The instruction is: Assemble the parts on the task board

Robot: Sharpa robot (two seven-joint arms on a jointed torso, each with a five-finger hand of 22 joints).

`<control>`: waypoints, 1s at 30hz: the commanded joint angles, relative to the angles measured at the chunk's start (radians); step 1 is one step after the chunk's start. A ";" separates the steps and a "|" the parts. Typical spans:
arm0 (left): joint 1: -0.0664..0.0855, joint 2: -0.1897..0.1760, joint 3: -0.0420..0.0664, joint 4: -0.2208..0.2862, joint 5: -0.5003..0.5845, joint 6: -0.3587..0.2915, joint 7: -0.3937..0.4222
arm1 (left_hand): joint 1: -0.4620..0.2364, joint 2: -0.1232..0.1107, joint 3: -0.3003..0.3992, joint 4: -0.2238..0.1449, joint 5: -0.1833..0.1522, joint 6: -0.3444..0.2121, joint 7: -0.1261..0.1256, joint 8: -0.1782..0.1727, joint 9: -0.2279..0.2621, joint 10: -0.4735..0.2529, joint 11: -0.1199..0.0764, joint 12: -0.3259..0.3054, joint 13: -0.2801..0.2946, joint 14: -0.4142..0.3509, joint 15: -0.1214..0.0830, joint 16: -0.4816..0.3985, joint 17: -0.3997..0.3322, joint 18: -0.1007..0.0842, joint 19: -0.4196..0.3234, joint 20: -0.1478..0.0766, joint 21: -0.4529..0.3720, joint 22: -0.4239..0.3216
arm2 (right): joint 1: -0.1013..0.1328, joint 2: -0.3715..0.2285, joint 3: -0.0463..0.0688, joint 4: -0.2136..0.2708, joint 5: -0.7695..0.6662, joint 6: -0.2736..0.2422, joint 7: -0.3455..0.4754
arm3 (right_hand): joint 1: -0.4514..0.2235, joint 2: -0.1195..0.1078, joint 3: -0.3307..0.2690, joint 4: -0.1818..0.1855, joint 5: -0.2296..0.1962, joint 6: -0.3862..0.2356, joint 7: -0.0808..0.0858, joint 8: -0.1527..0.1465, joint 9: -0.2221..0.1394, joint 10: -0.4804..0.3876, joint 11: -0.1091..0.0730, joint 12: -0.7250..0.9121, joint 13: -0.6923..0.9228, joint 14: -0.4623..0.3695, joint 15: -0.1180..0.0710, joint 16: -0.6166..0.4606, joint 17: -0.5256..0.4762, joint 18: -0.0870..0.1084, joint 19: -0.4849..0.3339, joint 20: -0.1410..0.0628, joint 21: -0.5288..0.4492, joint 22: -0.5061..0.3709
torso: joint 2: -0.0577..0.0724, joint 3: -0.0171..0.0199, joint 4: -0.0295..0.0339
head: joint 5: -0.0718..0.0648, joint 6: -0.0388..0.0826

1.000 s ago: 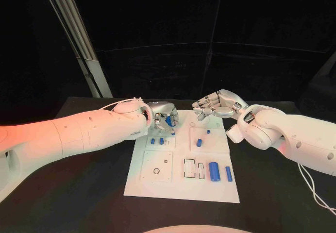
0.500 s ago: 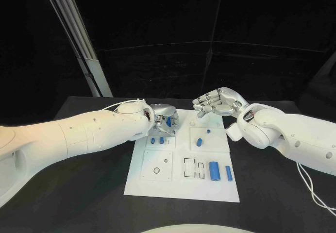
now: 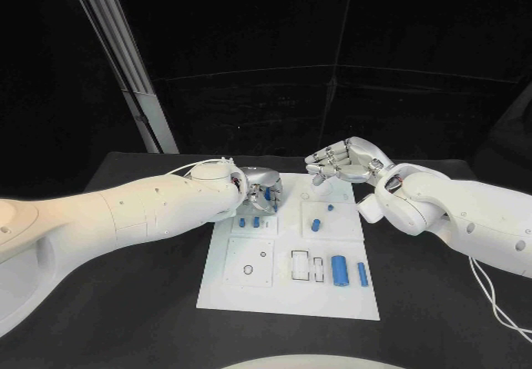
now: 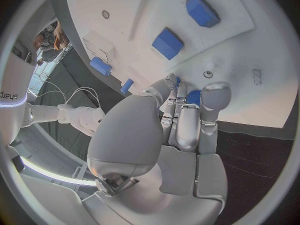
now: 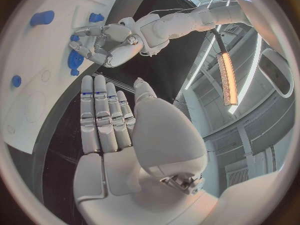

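The white task board (image 3: 286, 296) lies in the middle of the black table. My left hand (image 3: 260, 192) hovers low over the board's far left corner and pinches a small blue part (image 4: 194, 97) between its fingertips. Two small blue parts (image 3: 248, 223) stand just in front of that hand. Another blue part (image 3: 316, 226) and a tiny one (image 3: 330, 207) sit in the far right field. Two blue cylinders (image 3: 348, 272) lie at the near right. My right hand (image 3: 346, 163) is raised above the board's far edge, its fingers (image 5: 103, 120) straight and holding nothing.
A white post (image 3: 128, 77) leans up from the table's far left corner. Black rectangular slots (image 3: 300, 265) and a small ring hole (image 3: 248, 270) mark the board's near half. Bare black table (image 3: 133, 307) surrounds the board on both sides.
My left hand has sunk slightly toward the board's far left corner with the blue part in it. The right hand has barely moved.
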 commanded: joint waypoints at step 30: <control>-0.013 0.006 0.000 -0.023 -0.004 -0.018 -0.008 | -0.036 0.022 0.097 -0.025 -0.002 0.072 -0.007 -0.024 0.000 0.087 -0.013 -0.055 0.002 0.014 -0.018 0.000 -0.045 -0.030 0.022 -0.009 0.074 0.087 | 0.002 0.006 0.001 -0.002 0.004 0.005 0.015 | -0.004 0.013 0.004 -0.004 0.012 -0.007 0.001 0.000 0.001 -0.006 0.000 0.003 -0.001 -0.009 0.000 -0.002 -0.002 0.003 0.007 0.002 -0.006 -0.002 | -0.001 0.0000 -0.0002 | -0.005 0.001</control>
